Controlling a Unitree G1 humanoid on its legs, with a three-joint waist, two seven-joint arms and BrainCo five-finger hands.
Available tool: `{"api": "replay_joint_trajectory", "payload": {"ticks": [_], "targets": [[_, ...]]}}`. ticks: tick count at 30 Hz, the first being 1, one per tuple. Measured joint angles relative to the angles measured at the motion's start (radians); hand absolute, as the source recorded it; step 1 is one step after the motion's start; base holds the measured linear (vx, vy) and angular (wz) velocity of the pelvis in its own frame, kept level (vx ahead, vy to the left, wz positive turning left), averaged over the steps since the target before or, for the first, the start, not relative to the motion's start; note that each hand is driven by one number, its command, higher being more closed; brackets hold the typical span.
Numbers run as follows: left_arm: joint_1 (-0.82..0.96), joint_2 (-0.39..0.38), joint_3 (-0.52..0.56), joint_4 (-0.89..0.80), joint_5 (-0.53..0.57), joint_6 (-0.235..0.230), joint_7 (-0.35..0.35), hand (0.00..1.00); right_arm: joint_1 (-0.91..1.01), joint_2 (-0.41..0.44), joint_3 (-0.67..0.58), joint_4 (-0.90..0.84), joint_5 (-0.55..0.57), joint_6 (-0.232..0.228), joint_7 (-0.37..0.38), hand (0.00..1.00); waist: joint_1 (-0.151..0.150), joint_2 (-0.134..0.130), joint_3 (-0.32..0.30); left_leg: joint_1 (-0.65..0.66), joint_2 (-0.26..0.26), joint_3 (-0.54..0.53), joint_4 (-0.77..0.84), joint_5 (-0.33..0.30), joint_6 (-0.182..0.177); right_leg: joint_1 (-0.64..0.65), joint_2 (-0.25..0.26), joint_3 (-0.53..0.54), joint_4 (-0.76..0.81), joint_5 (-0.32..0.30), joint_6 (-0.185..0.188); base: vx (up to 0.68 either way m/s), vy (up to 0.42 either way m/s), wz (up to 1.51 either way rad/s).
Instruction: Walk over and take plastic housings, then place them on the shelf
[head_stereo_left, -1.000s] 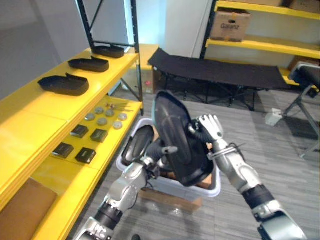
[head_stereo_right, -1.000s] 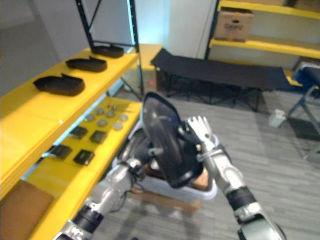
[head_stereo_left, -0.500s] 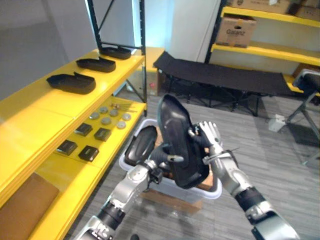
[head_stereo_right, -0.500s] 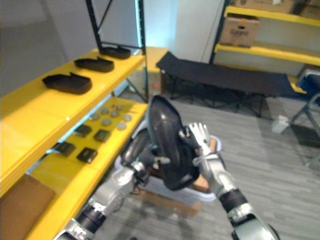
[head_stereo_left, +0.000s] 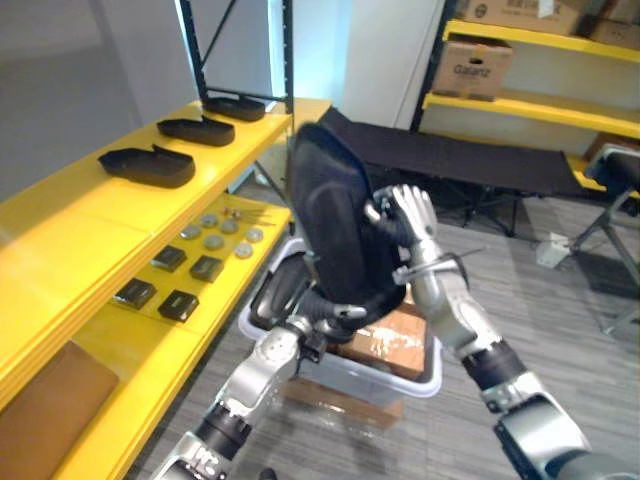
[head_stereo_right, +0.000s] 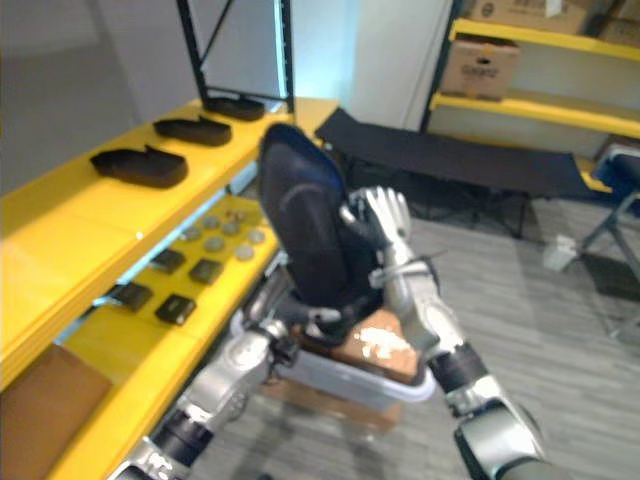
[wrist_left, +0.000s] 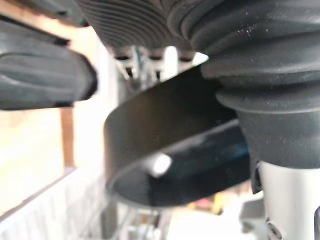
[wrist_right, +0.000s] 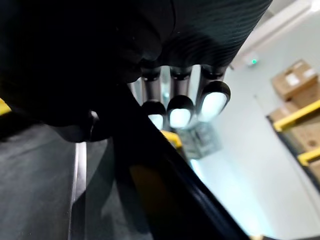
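A large black plastic housing (head_stereo_left: 335, 215) stands upright in the air between both hands, above a white bin (head_stereo_left: 405, 378). My right hand (head_stereo_left: 405, 225) curls its fingers (wrist_right: 180, 107) over the housing's right edge. My left hand (head_stereo_left: 325, 315) is open at its lower end, and its curved black rim (wrist_left: 165, 135) shows close up in the left wrist view. A second black housing (head_stereo_left: 285, 285) leans in the bin's left side. Three more housings (head_stereo_left: 145, 165) lie in a row on the yellow upper shelf (head_stereo_left: 90, 225) to the left.
The lower yellow shelf (head_stereo_left: 150, 370) carries small black blocks (head_stereo_left: 180, 305) and round grey discs (head_stereo_left: 215, 240). A brown cardboard box (head_stereo_left: 385, 335) sits in the bin. A black cot (head_stereo_left: 470, 155) and more yellow shelving stand behind; a chair (head_stereo_left: 615, 190) is at the right.
My right hand has lifted the housing higher and a little to the left, out over the bin. The camera has also tipped up slightly.
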Motion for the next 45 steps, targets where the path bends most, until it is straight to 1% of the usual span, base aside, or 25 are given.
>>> {"api": "replay_joint_trajectory", "payload": {"ticks": [3,5,7,10,13,14,15,16,17,18,19,20,21,22,23,26,27,29,31,34,35,38,45], "targets": [[0.001,-0.002,0.019,0.0,-0.001,0.003,0.036,0.0,-0.038,0.019,0.002,-0.01,0.039,0.027,0.031,1.0,0.005,0.0,0.0,0.001,-0.002,-0.001,0.0,0.0,0.0,0.001,0.001,-0.001,0.001,0.0,0.0,0.0,0.0,0.0],[0.001,-0.003,0.028,0.0,-0.032,0.003,0.071,0.0,-0.065,0.037,0.004,-0.016,0.064,0.034,0.05,1.0,0.007,0.0,0.0,0.001,-0.002,-0.002,0.0,0.0,-0.001,0.001,0.002,-0.002,0.001,-0.001,-0.001,0.0,0.0,0.0],[0.002,-0.004,0.036,0.0,-0.039,0.003,0.098,0.0,-0.074,0.042,0.011,-0.042,0.078,0.054,0.064,1.0,0.008,0.0,0.0,0.002,-0.002,-0.003,0.0,0.0,-0.001,0.003,0.002,-0.004,0.002,-0.001,-0.002,0.0,0.0,0.0],[0.004,-0.005,0.045,0.0,-0.072,-0.001,0.155,0.0,-0.09,0.059,0.027,-0.043,0.086,0.082,0.068,1.0,0.009,0.001,0.0,0.009,-0.002,-0.004,0.0,0.0,-0.001,0.008,0.002,-0.004,0.004,-0.004,-0.004,0.0,0.0,0.0],[0.005,-0.015,0.071,0.0,-0.11,-0.008,0.217,0.0,-0.094,0.078,0.029,-0.043,0.122,0.114,0.071,1.0,0.009,0.001,0.001,0.009,-0.002,-0.004,0.0,0.0,-0.002,0.008,0.002,-0.004,0.005,-0.006,-0.004,0.0,0.0,0.0],[0.005,-0.02,0.081,0.0,-0.12,-0.018,0.248,0.0,-0.094,0.081,0.029,-0.043,0.123,0.118,0.073,1.0,0.009,0.002,0.001,0.009,-0.002,-0.004,0.0,0.0,-0.002,0.008,0.002,-0.004,0.005,-0.006,-0.004,0.0,0.0,0.0],[0.005,-0.025,0.087,0.001,-0.141,-0.038,0.28,0.0,-0.094,0.088,0.029,-0.043,0.124,0.12,0.073,1.0,0.009,0.002,0.001,0.009,-0.002,-0.005,0.0,-0.001,-0.002,0.008,0.002,-0.004,0.005,-0.006,-0.004,0.0,0.0,0.0],[0.005,-0.031,0.096,0.001,-0.15,-0.043,0.292,0.0,-0.094,0.093,0.029,-0.043,0.124,0.12,0.073,1.0,0.009,0.002,0.001,0.009,-0.002,-0.005,0.0,-0.001,-0.003,0.008,0.002,-0.004,0.005,-0.006,-0.004,0.0,0.0,0.0],[0.006,-0.045,0.111,0.001,-0.158,-0.054,0.32,0.0,-0.091,0.103,0.028,-0.043,0.124,0.12,0.069,1.0,0.008,0.003,0.002,0.008,-0.002,-0.005,0.0,-0.001,-0.003,0.007,0.002,-0.004,0.005,-0.007,-0.004,0.0,0.0,0.0],[0.009,-0.049,0.116,0.001,-0.171,-0.076,0.345,0.0,-0.065,0.116,0.021,-0.041,0.121,0.105,0.051,1.0,0.008,0.003,0.002,0.006,-0.002,-0.007,0.0,-0.001,-0.003,0.005,0.002,-0.004,0.005,-0.007,-0.005,-0.01,0.004,0.05],[0.012,-0.05,0.117,0.002,-0.18,-0.083,0.352,0.0,-0.033,0.118,0.018,-0.042,0.121,0.092,0.038,1.0,0.008,0.002,0.001,0.004,0.004,-0.01,0.0,-0.003,-0.006,0.006,0.002,-0.005,0.004,-0.007,-0.005,0.0,-0.009,0.12],[0.022,-0.049,0.119,0.006,-0.187,-0.102,0.366,0.0,0.052,0.127,-0.003,-0.036,0.106,0.038,-0.018,1.0,0.01,0.001,0.0,-0.002,0.003,-0.017,0.0,-0.003,-0.006,0.006,0.001,-0.009,0.003,-0.008,-0.006,0.01,-0.01,0.13],[0.031,-0.048,0.122,0.013,-0.187,-0.118,0.372,0.0,0.107,0.132,-0.006,-0.033,0.088,0.004,-0.056,1.0,0.01,0.001,0.001,-0.004,0.002,-0.021,0.0,-0.003,-0.006,0.006,0.001,-0.013,0.003,-0.008,-0.005,0.02,-0.008,0.14],[0.051,-0.048,0.136,0.029,-0.188,-0.138,0.383,0.0,0.212,0.136,-0.004,-0.02,0.052,-0.057,-0.132,1.0,0.01,0.004,0.002,-0.007,0.0,-0.023,0.0,-0.003,-0.006,0.006,-0.001,-0.016,0.001,-0.009,-0.004,0.01,0.004,0.07],[0.071,-0.047,0.149,0.054,-0.188,-0.155,0.388,0.0,0.309,0.141,-0.001,0.004,0.026,-0.103,-0.197,1.0,0.005,0.007,0.004,-0.01,-0.001,-0.023,0.0,-0.004,-0.006,0.004,-0.003,-0.016,0.0,-0.01,-0.003,0.02,0.011,0.03],[0.108,-0.046,0.152,0.069,-0.185,-0.194,0.401,0.0,0.427,0.15,0.003,0.089,-0.002,-0.178,-0.3,1.0,-0.006,0.011,0.004,-0.031,0.002,-0.014,0.0,-0.004,-0.006,-0.022,-0.005,-0.006,0.0,-0.008,-0.004,0.01,0.009,-0.07],[0.109,-0.047,0.152,0.069,-0.185,-0.202,0.404,0.0,0.434,0.152,0.003,0.103,-0.011,-0.183,-0.31,1.0,-0.007,0.011,0.004,-0.031,0.003,-0.01,0.0,-0.004,-0.006,-0.024,-0.005,-0.003,0.0,-0.007,-0.004,0.01,-0.004,-0.13],[0.104,-0.048,0.155,0.061,-0.181,-0.251,0.411,0.0,0.443,0.139,0.012,0.142,-0.017,-0.211,-0.329,1.0,-0.014,0.011,0.004,-0.025,0.005,-0.004,0.0,-0.003,-0.005,-0.021,-0.004,0.002,0.001,-0.005,-0.006,0.01,-0.005,-0.08],[0.09,-0.054,0.15,0.037,-0.174,-0.276,0.413,0.0,0.443,0.134,0.043,0.155,-0.019,-0.225,-0.328,1.0,-0.017,0.01,0.004,-0.017,0.006,-0.004,0.0,-0.003,-0.005,-0.014,-0.004,0.002,0.0,-0.004,-0.005,0.0,0.0,0.0],[0.054,-0.084,0.145,0.007,-0.145,-0.294,0.411,0.0,0.443,0.135,0.109,0.172,-0.054,-0.253,-0.326,1.0,-0.015,0.009,0.003,-0.017,0.007,-0.004,0.0,-0.003,-0.005,-0.012,-0.002,0.001,0.0,-0.006,-0.007,0.0,0.0,0.0],[0.053,-0.098,0.146,0.005,-0.141,-0.296,0.41,0.0,0.447,0.148,0.117,0.177,-0.057,-0.255,-0.327,1.0,-0.016,0.009,0.003,-0.016,0.008,-0.004,0.0,-0.003,-0.005,-0.012,-0.001,0.001,0.0,-0.007,-0.009,0.0,0.0,0.0],[0.052,-0.097,0.146,0.005,-0.139,-0.292,0.376,0.0,0.448,0.153,0.118,0.194,-0.058,-0.264,-0.328,1.0,-0.016,0.008,0.004,-0.016,0.009,-0.004,0.0,-0.004,-0.006,-0.012,0.0,0.001,0.001,-0.008,-0.009,0.0,0.0,0.0],[0.052,-0.083,0.142,0.01,-0.097,-0.252,0.279,0.0,0.448,0.147,0.112,0.197,-0.056,-0.264,-0.329,1.0,-0.017,0.008,0.004,-0.011,0.01,0.0,0.0,-0.006,-0.008,-0.01,0.001,0.006,0.001,-0.008,-0.009,0.0,0.0,0.0]]}}
